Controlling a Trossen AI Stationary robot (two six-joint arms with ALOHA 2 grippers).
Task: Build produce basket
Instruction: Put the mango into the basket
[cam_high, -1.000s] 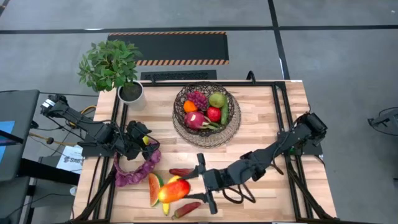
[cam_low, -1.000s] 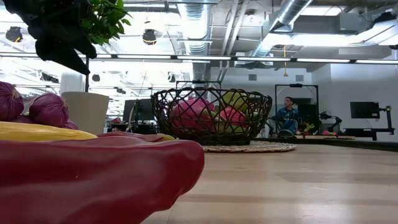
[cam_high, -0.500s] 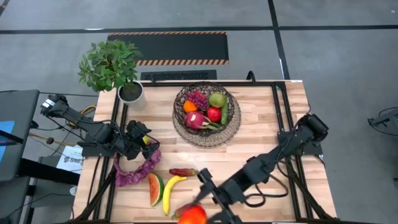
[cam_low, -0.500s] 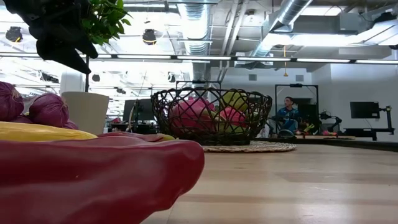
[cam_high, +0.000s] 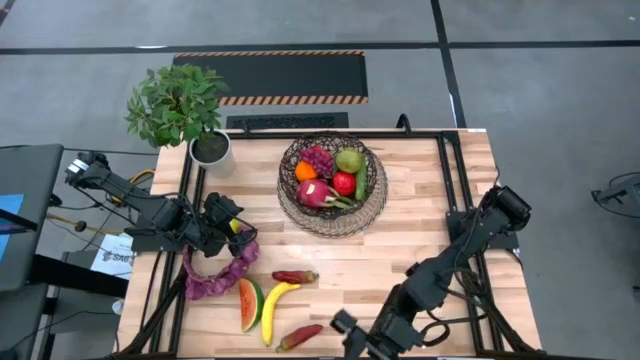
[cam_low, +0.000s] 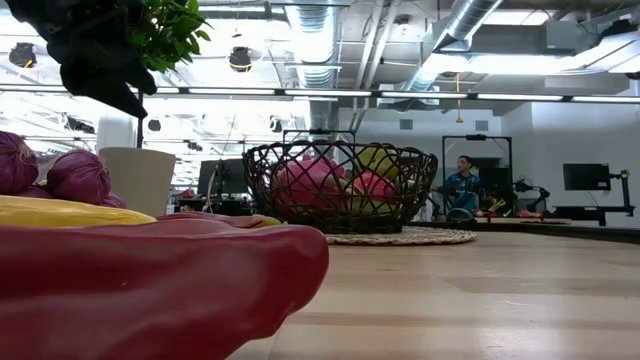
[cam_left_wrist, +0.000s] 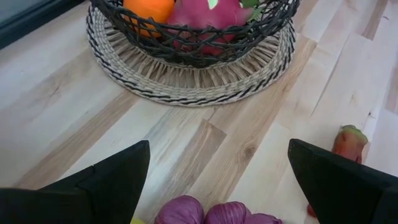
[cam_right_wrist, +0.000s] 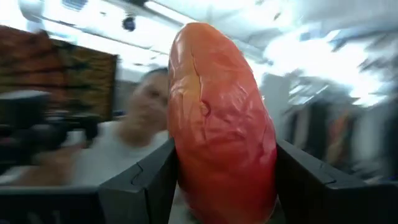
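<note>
Fingers (cam_right_wrist: 146, 186) of the right gripper (cam_right_wrist: 227, 180), at the table's (cam_high: 430, 215) near edge far from the dark wire-mesh basket (cam_high: 330, 183), clamp a red-orange oval mango (cam_right_wrist: 221, 124). Left gripper (cam_left_wrist: 217, 180) gapes beside the purple string (cam_high: 215, 270).

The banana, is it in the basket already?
No, the banana lies on the table beside the watermelon slice, away from the basket.

dark mesh basket (cam_high: 332, 183), yellow banana (cam_high: 274, 308), purple string (cam_high: 218, 272)
</note>
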